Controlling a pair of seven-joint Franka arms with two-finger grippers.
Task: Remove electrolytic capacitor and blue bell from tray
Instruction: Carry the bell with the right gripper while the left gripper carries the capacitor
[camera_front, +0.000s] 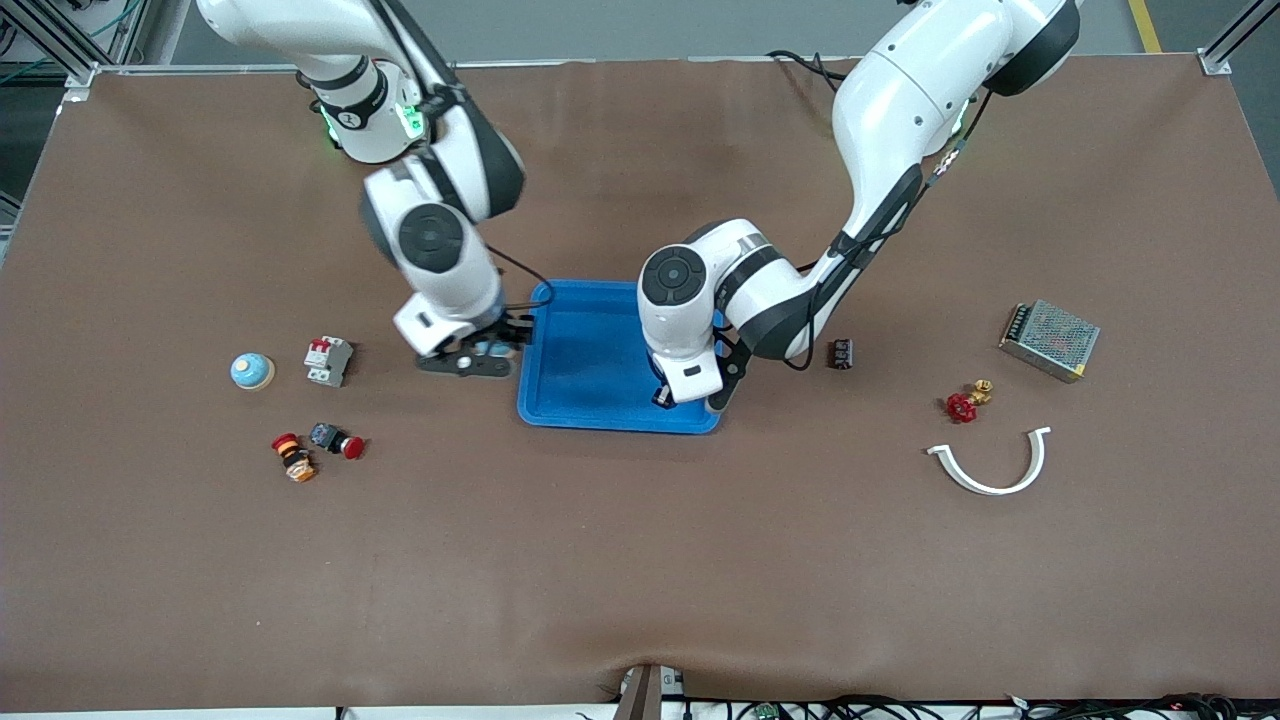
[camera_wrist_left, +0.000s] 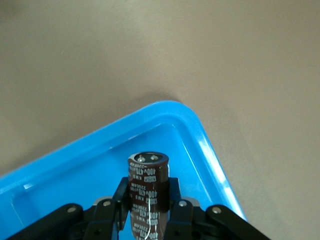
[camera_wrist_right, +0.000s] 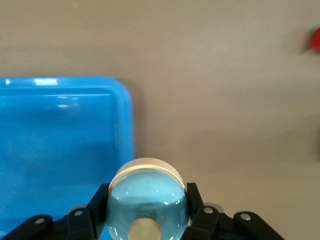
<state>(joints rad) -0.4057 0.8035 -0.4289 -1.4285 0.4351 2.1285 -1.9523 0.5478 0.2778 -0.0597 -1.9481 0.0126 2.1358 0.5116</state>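
A dark brown capacitor (camera_wrist_left: 147, 175) with white print is clamped upright between the fingers of my left gripper (camera_wrist_left: 147, 194), which is shut on it. That gripper (camera_front: 663, 397) hangs low over the blue tray (camera_front: 590, 360), above the tray's corner nearest the front camera at the left arm's end. My right gripper (camera_wrist_right: 147, 194) is shut on a light blue domed bell (camera_wrist_right: 147, 210) with a cream base. It (camera_front: 490, 350) hovers just outside the tray's rim (camera_wrist_right: 125, 115) on the right arm's side, over bare table.
A second blue bell (camera_front: 252, 371), a white circuit breaker (camera_front: 328, 360) and two red push buttons (camera_front: 337, 440) lie toward the right arm's end. Toward the left arm's end are a small black block (camera_front: 841, 353), a red valve (camera_front: 965, 403), a white curved strip (camera_front: 990, 465) and a metal power supply (camera_front: 1049, 339).
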